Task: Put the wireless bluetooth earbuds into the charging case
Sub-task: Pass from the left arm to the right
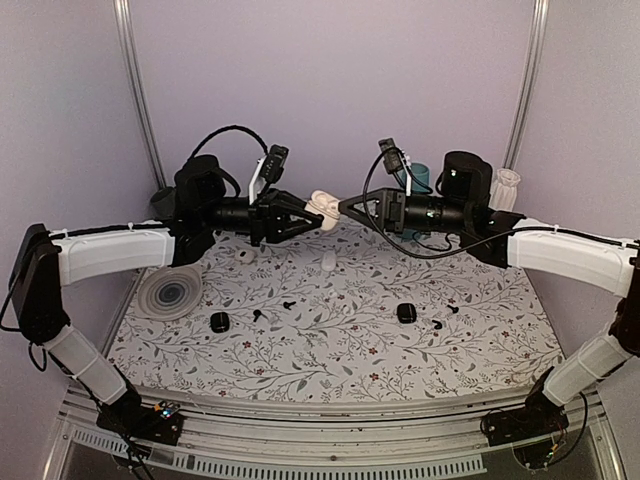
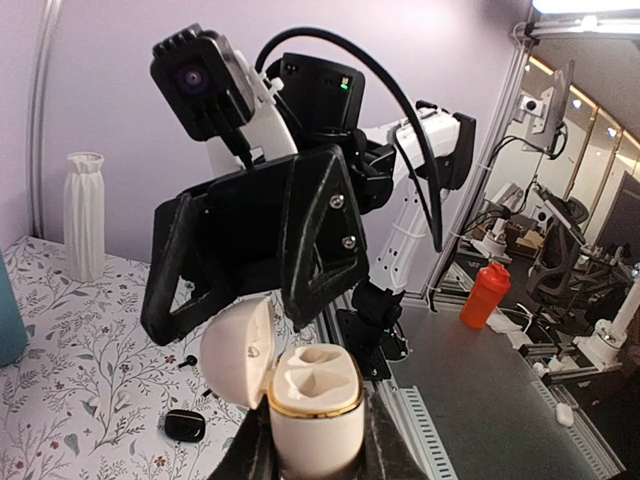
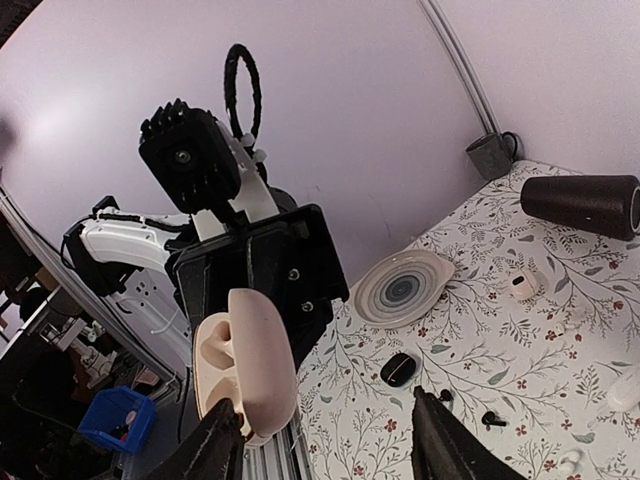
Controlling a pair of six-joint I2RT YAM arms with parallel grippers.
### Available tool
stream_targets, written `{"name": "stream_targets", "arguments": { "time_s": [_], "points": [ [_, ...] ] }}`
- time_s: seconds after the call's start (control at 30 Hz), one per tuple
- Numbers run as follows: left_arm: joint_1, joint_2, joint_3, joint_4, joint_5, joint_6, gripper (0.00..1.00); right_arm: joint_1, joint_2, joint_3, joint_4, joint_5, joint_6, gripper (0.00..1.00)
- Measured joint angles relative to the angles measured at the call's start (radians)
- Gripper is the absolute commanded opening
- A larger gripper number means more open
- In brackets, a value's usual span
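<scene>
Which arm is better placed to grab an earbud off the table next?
Right. The left gripper is shut on the open charging case, held above the table. The right gripper has open, empty jaws, and a black earbud lies on its side.

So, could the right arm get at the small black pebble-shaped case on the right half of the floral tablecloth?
Probably yes: the black case lies uncovered on that arm's side, and the right gripper is open.

Walls: plain pale lilac wall panels [image 1: 330, 80], joined at slim silver metal corner posts [image 1: 138, 90]
Table: white tablecloth printed with grey leafy sprigs and small red flowers [image 1: 330, 345]; ribbed aluminium rail [image 1: 330, 412] along the near edge
Light: bright ceiling light strip [image 2: 590, 5] outside the enclosure
</scene>
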Motion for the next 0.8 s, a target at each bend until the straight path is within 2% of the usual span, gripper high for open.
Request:
{"name": "stream_targets", "arguments": {
  "time_s": [0.23, 0.57, 0.8],
  "points": [
    [-0.001, 0.0, 0.0, 0.0, 0.003, 0.0, 0.0, 0.007, 0.027, 0.02, 0.011, -0.03, 0.011, 0.32],
    [-0.002, 0.002, 0.0, -0.006, 0.003, 0.004, 0.0, 0.011, 0.039, 0.032, 0.032, -0.062, 0.022, 0.26],
    [-0.002, 0.004, 0.003, -0.02, 0.002, 0.004, 0.0, 0.013, 0.057, 0.044, 0.04, -0.087, 0.034, 0.14]
  ]
}}
